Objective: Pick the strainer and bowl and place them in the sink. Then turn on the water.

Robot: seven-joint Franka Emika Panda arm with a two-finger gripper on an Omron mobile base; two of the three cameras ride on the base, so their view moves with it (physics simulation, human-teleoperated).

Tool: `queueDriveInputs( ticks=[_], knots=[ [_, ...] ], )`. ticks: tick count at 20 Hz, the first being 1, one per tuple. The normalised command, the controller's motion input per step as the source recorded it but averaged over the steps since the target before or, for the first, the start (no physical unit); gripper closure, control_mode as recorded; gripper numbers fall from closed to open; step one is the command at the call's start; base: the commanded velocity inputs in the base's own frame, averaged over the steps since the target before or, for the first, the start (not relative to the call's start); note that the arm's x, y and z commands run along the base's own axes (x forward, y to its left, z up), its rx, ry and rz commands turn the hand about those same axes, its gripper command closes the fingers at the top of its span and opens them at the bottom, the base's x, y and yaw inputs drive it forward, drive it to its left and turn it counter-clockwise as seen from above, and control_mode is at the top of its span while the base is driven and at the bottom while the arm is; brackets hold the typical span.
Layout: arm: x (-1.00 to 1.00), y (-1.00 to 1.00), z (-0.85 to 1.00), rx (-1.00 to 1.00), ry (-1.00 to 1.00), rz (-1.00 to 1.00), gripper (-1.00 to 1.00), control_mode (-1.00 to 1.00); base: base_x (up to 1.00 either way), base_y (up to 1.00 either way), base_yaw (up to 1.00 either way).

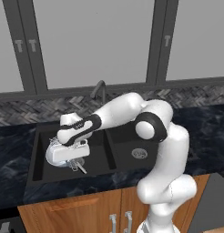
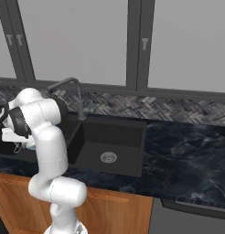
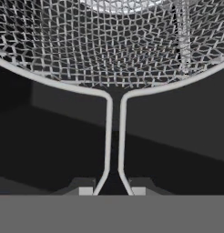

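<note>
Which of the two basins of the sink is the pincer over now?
The left basin, beside the one with the bare drain. The pincer holds the strainer by its handle there.

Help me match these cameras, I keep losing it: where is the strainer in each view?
Left base view: the strainer is left of centre, under the hand, at the left basin of the sink.
Right base view: far left edge, hidden behind the arm.
Hand view: mesh across the top, handle running down into the gripper.
Shared landmark: the black sink.
</note>
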Motion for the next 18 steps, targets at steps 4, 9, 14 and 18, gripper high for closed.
queueDriveInputs(
  ticks=[4,9,14,18],
  knots=[
    [0.45,0.04,-0.18,0.00,0.04,0.00,1.00,-1.00,0.00,0.00,0.00],
    [0.40,0.00,-0.23,0.00,0.02,0.00,1.00,-1.00,0.00,0.00,0.00],
    [0.29,0.01,-0.26,0.00,0.04,0.00,1.00,-1.00,0.00,0.00,0.00],
    [0.26,0.01,-0.26,0.00,0.03,0.00,1.00,-1.00,0.00,0.00,0.00]
  ],
)
